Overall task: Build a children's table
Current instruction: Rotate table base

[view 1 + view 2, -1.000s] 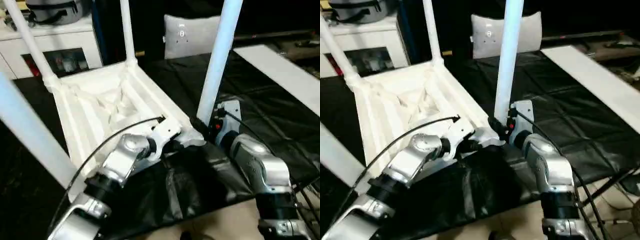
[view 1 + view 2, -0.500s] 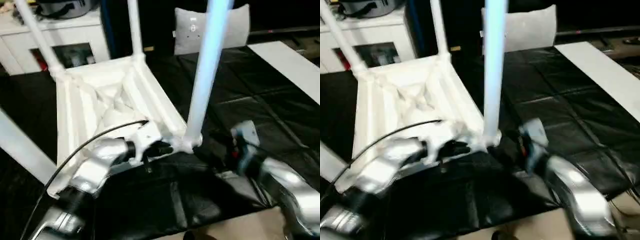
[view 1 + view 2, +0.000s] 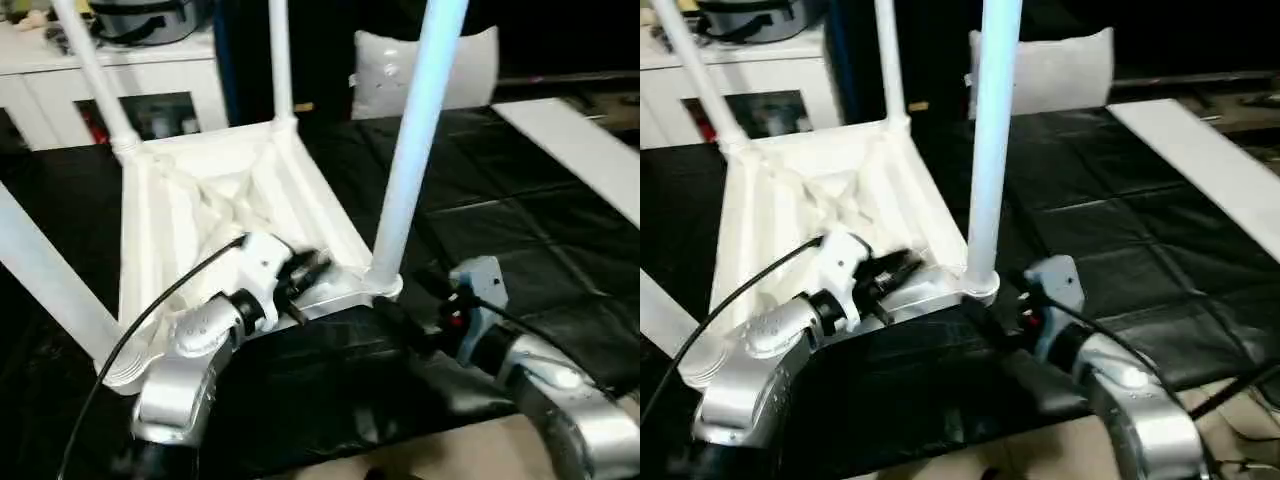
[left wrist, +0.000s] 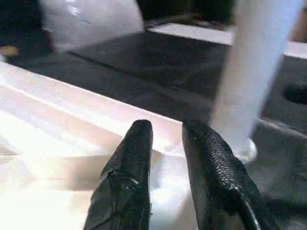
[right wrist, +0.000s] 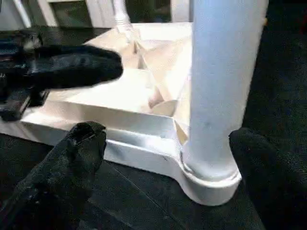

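While the tabletop (image 3: 215, 215) lies underside-up on the black counter (image 3: 520, 230), we see our left gripper (image 4: 165, 158) with fingers nearly together, a narrow gap between, over its near rim. Just beyond our right gripper (image 5: 163, 158), spread wide apart, the nearest leg (image 5: 223, 81) stands upright in its corner socket (image 5: 211, 179).

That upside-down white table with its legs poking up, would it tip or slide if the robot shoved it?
Probably hard to tip: the table lies flat on its top, legs up. It may well slide, since smooth plastic rests on a black sheet. It is likely light for its size, being thin ribbed plastic. The near leg is long, so a push high up could lever it.
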